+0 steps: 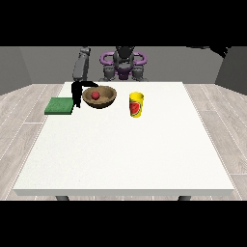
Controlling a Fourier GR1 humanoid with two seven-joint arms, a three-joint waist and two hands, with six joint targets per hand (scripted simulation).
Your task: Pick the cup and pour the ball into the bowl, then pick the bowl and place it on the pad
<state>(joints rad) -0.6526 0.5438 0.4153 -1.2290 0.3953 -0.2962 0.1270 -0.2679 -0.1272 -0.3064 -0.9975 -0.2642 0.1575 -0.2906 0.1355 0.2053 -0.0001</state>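
A brown wooden bowl [100, 97] stands on the white table [125, 144] at the back left, with a red ball [95, 95] inside it. The black hand at the view's left [77, 92] is at the bowl's left rim, fingers pointing down; part of it reaches over the rim's top edge. Whether it grips the rim I cannot tell. A yellow cup [136, 104] with a red and green picture stands upright to the right of the bowl. A green pad [59, 106] lies at the table's left edge, just left of the hand. Another black hand shows partly at the view's top right edge.
The robot's torso [123, 65] stands behind the table's far edge. The table's near half holds nothing but its white top.
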